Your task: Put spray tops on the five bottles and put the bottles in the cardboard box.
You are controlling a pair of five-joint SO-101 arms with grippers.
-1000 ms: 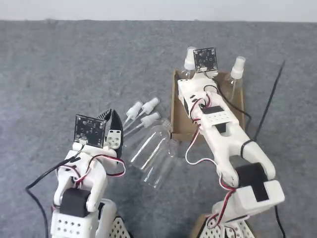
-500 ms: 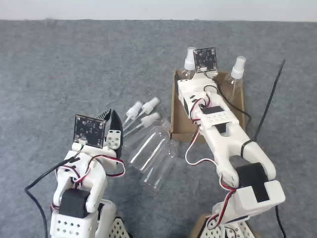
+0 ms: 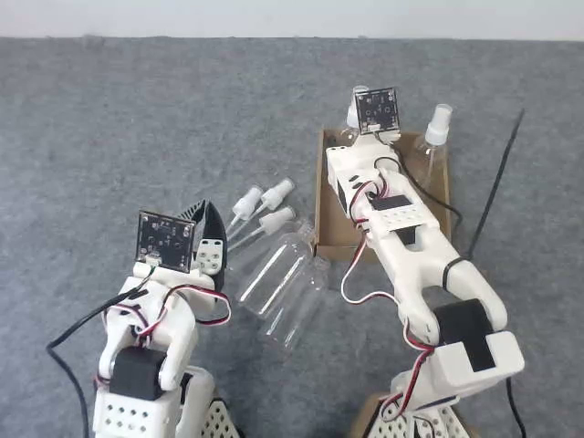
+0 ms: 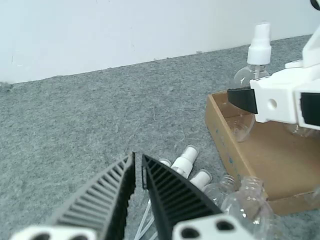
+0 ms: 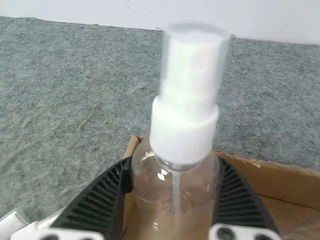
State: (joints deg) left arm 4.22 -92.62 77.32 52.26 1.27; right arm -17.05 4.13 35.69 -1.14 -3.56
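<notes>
progress looks about two-fifths: right gripper (image 5: 174, 175) is part open around one capped bottle (image 5: 176, 192) upright in the cardboard box (image 3: 333, 233), a second capped bottle (image 3: 436, 137) stands there too, while spray tops (image 3: 274, 194) and bare bottles (image 3: 274, 269) lie outside near the all-but-shut, empty left gripper (image 4: 138, 162).

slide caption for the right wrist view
Right gripper part open around an upright spray-topped bottle, cardboard box behind.

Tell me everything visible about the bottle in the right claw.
The bottle is clear plastic with rounded shoulders and looks empty. A white spray top sits on its neck, and a thin dip tube hangs down inside. It stands upright, its shoulders between the black ribbed fingers of the right claw, at a far corner of the cardboard box. Whether its base touches the box floor cannot be seen.
</notes>
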